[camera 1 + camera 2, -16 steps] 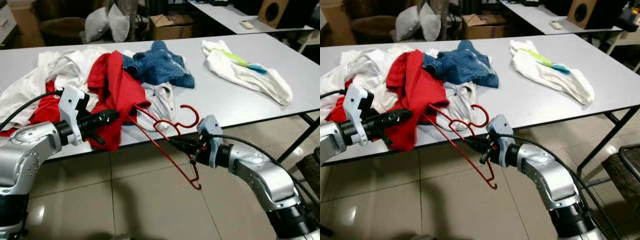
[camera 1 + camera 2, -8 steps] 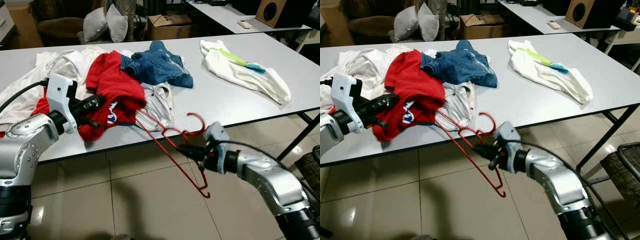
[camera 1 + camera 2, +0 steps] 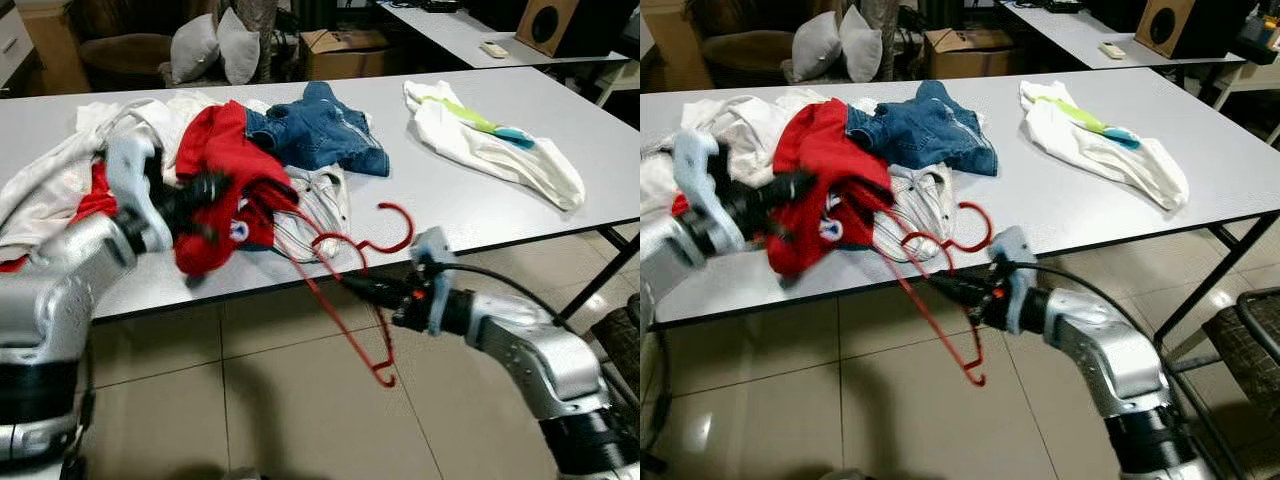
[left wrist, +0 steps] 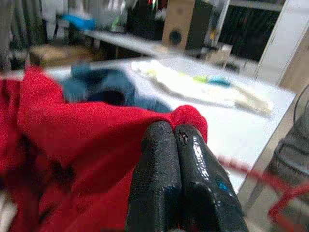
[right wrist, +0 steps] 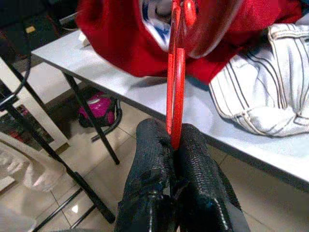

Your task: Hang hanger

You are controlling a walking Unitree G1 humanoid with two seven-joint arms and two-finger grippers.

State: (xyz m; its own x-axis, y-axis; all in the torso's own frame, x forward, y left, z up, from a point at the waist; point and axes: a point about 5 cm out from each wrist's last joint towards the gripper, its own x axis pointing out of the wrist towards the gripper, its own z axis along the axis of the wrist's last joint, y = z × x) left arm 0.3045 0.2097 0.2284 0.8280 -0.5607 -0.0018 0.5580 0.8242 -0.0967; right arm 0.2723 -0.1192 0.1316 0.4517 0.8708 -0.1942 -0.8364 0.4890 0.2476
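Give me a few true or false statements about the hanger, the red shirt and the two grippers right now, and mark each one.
1. The right gripper is shut on the red hanger. True.
2. The left gripper is open above the table. False: it is shut on the red shirt.
3. The hanger lies flat on the floor. False: it is held up at the table's front edge.
4. A blue denim garment lies behind the red shirt. True.
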